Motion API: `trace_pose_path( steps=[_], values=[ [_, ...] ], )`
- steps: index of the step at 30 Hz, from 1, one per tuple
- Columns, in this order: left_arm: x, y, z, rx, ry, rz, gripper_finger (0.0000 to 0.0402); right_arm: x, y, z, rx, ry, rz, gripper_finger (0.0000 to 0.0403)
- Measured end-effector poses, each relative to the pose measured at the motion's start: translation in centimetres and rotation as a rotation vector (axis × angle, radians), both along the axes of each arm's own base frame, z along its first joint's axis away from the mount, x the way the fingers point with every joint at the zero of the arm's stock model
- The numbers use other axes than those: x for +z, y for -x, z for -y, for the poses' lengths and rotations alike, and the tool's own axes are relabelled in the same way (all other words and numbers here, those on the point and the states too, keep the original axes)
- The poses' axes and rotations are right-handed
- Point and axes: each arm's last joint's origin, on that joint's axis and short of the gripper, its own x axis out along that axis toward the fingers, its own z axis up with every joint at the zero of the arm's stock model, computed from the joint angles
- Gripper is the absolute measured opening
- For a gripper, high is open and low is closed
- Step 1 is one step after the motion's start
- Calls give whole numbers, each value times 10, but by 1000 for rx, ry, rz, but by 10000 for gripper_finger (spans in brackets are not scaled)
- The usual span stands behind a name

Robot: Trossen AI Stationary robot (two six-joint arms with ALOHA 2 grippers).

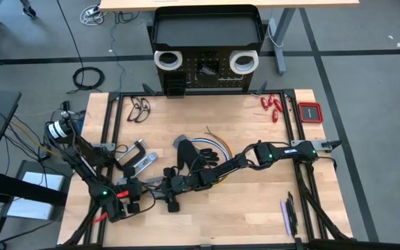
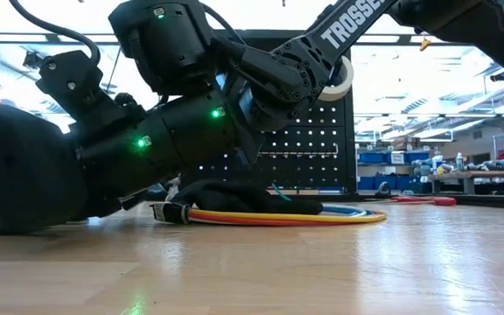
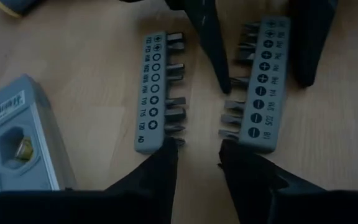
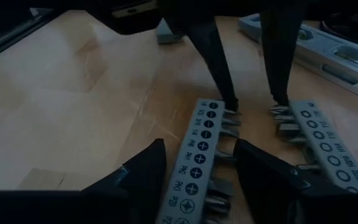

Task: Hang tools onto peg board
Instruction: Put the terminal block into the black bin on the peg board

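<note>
Two white tape rolls (image 1: 167,60) already hang on the peg board (image 1: 207,69); the clamp (image 1: 136,149), red-handled tools (image 1: 271,106) and most others still lie on the wooden surface (image 1: 242,208). Both grippers meet low at its front-left, fingers spread: the left gripper (image 3: 197,152) over the gap between two grey bit holders (image 3: 151,93), the right gripper (image 4: 197,165) straddling one, neither visibly gripping. Workshop benches show behind.

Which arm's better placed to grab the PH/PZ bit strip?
Right: the right gripper, open, straddles the PH/PZ bit strip; the left gripper sits over the gap between it and the other bit strip.
</note>
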Motion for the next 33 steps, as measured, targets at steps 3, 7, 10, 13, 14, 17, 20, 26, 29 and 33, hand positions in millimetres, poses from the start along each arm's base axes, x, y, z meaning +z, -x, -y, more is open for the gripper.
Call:
trace_pose_path(
  steps=[3,7,10,13,14,17,20,26,29,33],
  values=[
    [0,-2,1,-10,1,5,135,0,0,0,-26,-10,-5,191],
    [1,-3,1,-8,8,6,135,-1,1,0,-68,-19,-32,165],
    [8,-5,5,-8,-1,-14,135,-2,2,1,-85,-30,-44,141],
    [29,-8,10,-6,-28,-25,135,-2,2,-1,-89,-21,-45,128],
    [37,-8,12,-7,-40,-31,135,-2,2,-2,-90,-20,-45,128],
    [59,-5,13,-21,-80,-52,135,0,2,-2,-93,-29,-38,128],
    [79,5,9,-8,-100,-61,135,13,1,-4,-97,-42,-34,128],
    [94,27,-3,56,-64,-39,135,83,6,-1,-115,120,-23,128],
    [91,28,-4,79,-47,-31,135,155,24,17,-229,237,-21,128],
    [92,27,-4,93,-42,-23,135,230,56,45,-408,398,-29,128]
  ],
)
